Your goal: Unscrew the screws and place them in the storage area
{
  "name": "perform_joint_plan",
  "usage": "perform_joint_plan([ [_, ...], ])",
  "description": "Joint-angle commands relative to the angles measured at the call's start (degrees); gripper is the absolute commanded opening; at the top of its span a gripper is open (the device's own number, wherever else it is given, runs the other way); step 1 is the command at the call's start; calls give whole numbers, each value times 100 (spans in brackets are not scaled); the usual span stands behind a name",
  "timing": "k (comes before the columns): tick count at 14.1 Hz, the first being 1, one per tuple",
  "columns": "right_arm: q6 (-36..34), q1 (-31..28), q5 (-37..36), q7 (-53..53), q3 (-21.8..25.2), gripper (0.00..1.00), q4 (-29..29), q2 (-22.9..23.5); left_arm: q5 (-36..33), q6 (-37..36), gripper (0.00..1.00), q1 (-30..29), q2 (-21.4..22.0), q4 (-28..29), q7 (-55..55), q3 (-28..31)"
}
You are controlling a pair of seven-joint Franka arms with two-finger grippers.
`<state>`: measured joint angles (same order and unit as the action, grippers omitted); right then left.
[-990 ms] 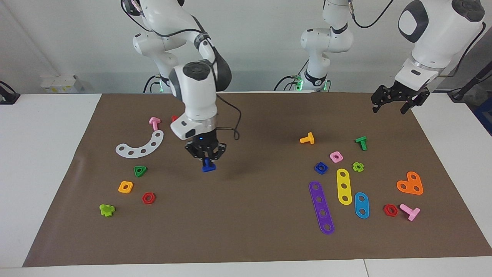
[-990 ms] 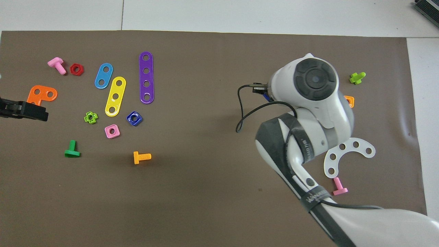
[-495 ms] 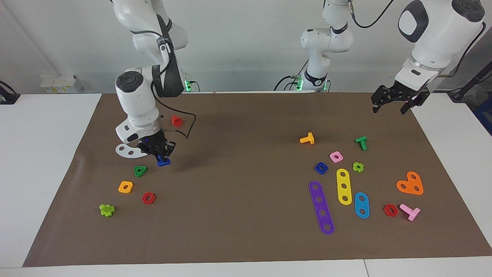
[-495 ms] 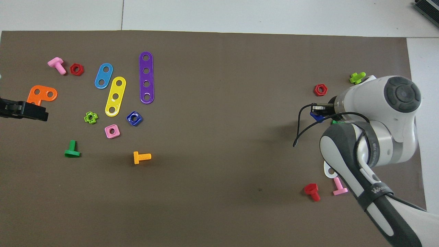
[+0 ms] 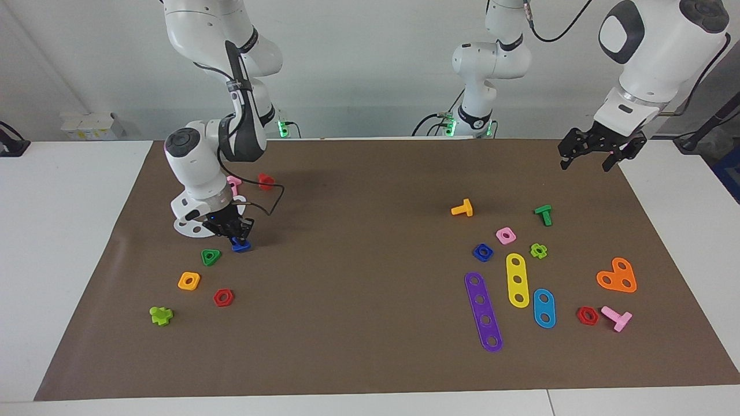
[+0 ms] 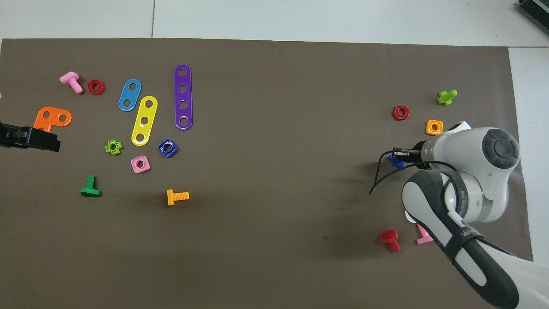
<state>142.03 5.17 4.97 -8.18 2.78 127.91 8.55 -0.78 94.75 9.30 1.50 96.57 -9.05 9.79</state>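
Observation:
My right gripper (image 5: 235, 236) is shut on the small blue bolt (image 5: 241, 245) and holds it head-down, low over the brown mat (image 5: 370, 323), beside the green triangular nut (image 5: 211, 256). I cannot tell whether the bolt touches the mat. In the overhead view only a blue edge of the bolt (image 6: 394, 162) shows at the right gripper (image 6: 401, 155), and the arm hides the green nut. My left gripper (image 5: 601, 153) is open and empty, waiting in the air over the mat's corner at the left arm's end; it also shows in the overhead view (image 6: 30, 139).
Around the right gripper lie a white curved plate (image 5: 186, 226), an orange square nut (image 5: 189, 281), a red hex nut (image 5: 223, 297), a lime bolt (image 5: 161, 315), a red bolt (image 5: 265, 181) and a pink bolt (image 5: 234, 184). Straps, nuts and bolts lie at the left arm's end, among them a purple strap (image 5: 483, 312).
My right gripper carried the blue bolt from over the mat's middle toward the right arm's end and lowered it beside the green triangular nut. The left arm has not moved.

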Motion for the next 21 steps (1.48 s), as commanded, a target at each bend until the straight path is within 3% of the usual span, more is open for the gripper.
perform_joint_plan([
  [1,316,-129,198,168,-50,30,50,173,-133,105,100,-25,105,134,-70,-12],
  [2,343,-165,189,133,-50,76,50,209,-133,105,100,-25,105,134,-70,-12],
  [3,317,-139,189,124,-50,97,7,209,-133,105,100,-25,105,134,-70,-12],
  [5,47,-77,180,115,-32,99,-203,-27,-133,105,100,-25,105,134,-70,-12],
  [9,-2279,-200,-30,106,64,100,-2019,-318,-133,105,100,-25,105,134,-70,-12],
  [13,-3573,-297,-136,-77,73,100,-3077,-520,-133,105,100,-25,105,134,-70,-12],
  [15,-4233,-332,-293,-131,65,100,-3202,-791,-133,105,100,-25,105,134,-70,-21],
  [18,-4534,-613,-391,88,47,100,-2720,-1354,-133,105,100,-25,105,134,-70,-12],
  [21,-4700,-569,-409,177,30,100,-3164,-1347,-133,105,100,-25,105,134,-70,-12],
])
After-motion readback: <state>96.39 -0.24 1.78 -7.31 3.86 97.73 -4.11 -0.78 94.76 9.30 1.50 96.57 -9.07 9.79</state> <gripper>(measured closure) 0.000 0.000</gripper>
